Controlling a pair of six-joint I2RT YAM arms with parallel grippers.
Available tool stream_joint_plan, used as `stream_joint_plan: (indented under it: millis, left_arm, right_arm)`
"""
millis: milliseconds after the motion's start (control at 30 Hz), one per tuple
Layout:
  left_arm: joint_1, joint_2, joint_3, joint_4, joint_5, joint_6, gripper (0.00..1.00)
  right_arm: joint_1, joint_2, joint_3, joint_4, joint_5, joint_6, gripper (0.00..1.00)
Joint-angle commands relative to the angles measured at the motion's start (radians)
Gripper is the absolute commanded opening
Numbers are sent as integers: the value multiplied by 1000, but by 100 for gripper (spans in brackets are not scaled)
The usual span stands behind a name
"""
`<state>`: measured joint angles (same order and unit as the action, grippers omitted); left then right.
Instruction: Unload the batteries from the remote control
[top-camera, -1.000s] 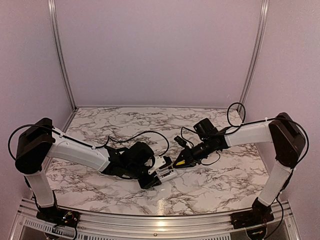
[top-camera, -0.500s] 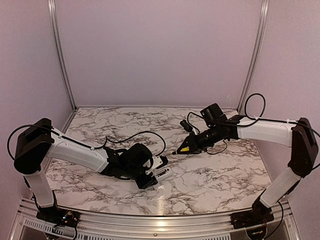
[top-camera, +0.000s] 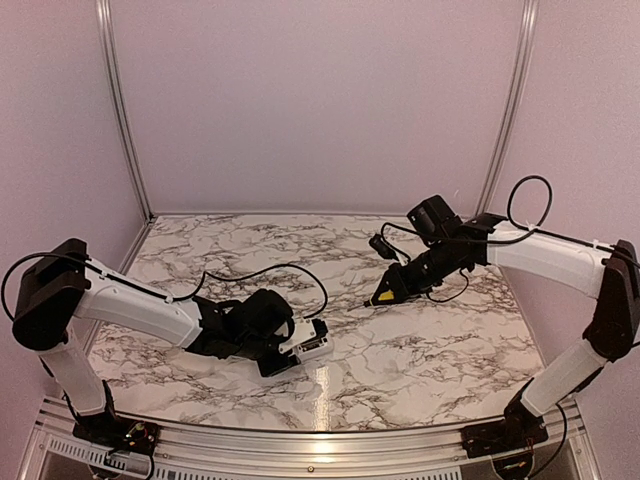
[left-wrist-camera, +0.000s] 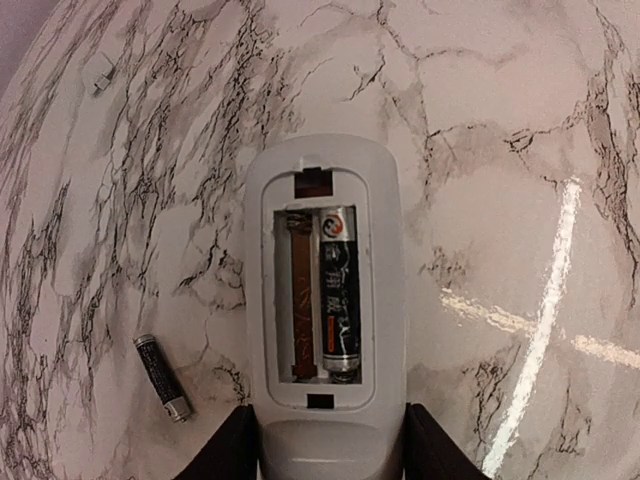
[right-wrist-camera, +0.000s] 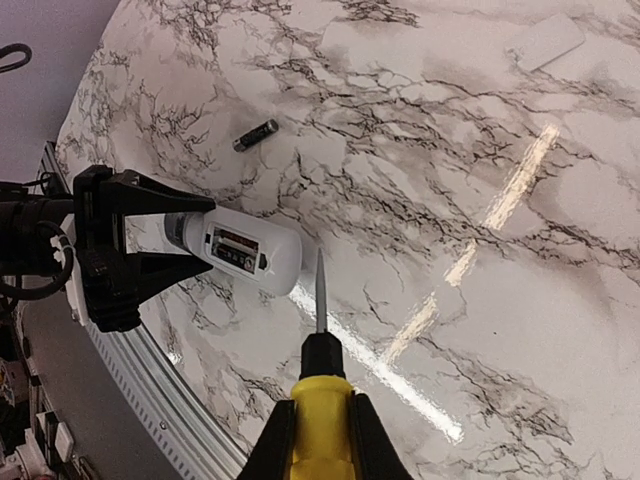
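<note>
L tool (left-wrist-camera: 325, 455) pinching remote control (left-wrist-camera: 390, 300) by end, bay up for access | seated battery (left-wrist-camera: 340, 290) in bay, loose battery (left-wrist-camera: 161, 376) on counter (left-wrist-camera: 500, 150) beside gripped end | R tool (right-wrist-camera: 311, 425) clamped on yellow driver (right-wrist-camera: 318, 345), tip near remote's free end, prob. to pry

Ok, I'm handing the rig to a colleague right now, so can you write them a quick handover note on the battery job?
The left gripper is shut on the remote control at its near end, compartment open and facing up.
The right gripper is shut on the yellow-handled tool, held in the air clear of the remote.
Done: the loose battery lies on the table beside the remote.
Left: the second battery sits in one slot, and the other slot is empty. It needs prying out.
</note>
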<state>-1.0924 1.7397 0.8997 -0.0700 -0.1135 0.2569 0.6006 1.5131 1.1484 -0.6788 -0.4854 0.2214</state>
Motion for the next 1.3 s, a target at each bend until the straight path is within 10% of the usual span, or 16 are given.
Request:
stream_joint_plan:
  millis: [0,500,1267]
  left_arm:
    - [-4,-34,-17,44,-40,117,0]
    - [4,-93,-10,200,-241,34,0]
    - [28,-199,-73,197,141,258,0]
  right_arm:
    - [-3,-18,97,-101,36,-123,0]
    - [7,-43,104,-72,39,-160,0]
    - [8,-99,144,-128,57,-185,0]
